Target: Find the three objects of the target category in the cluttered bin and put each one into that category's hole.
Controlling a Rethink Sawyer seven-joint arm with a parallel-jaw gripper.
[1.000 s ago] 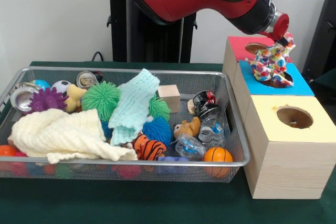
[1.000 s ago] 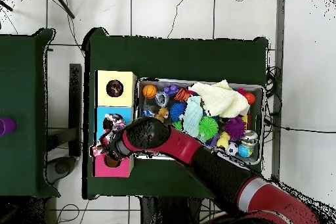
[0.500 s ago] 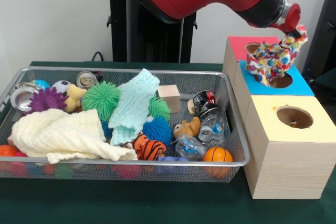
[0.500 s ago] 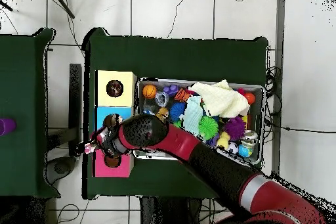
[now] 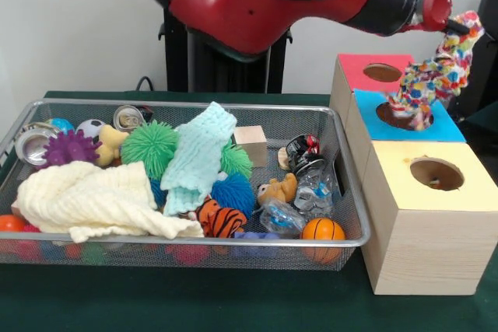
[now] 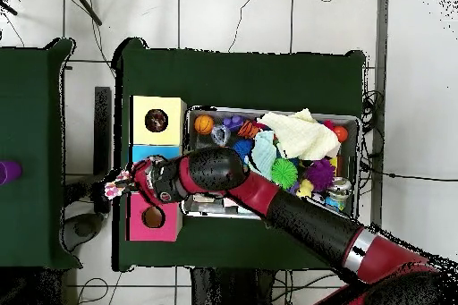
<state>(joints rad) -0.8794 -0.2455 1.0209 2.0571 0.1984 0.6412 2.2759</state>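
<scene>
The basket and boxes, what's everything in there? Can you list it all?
Wire basket: one, silver, on the green table.
Cloths: cream near the front, mint in the middle.
Spiky balls: green, purple, blue.
Orange balls: two, front corners.
Tiger toy: one, striped, front.
Wooden boxes: red, blue, yellow, each with a hole.
Spotted cloth: one, many colours, hanging over the blue box.
Gripper: one, holding the spotted cloth.

A plain pale wall (image 5: pixel 78 29) fills the upper left of the front view. The table (image 6: pixel 241 73), covered in dark green, stands on a floor (image 6: pixel 224 15) of large light tiles crossed by thin cables (image 6: pixel 241 6). A second green table (image 6: pixel 31 140) sits at the left edge of the overhead view.
</scene>
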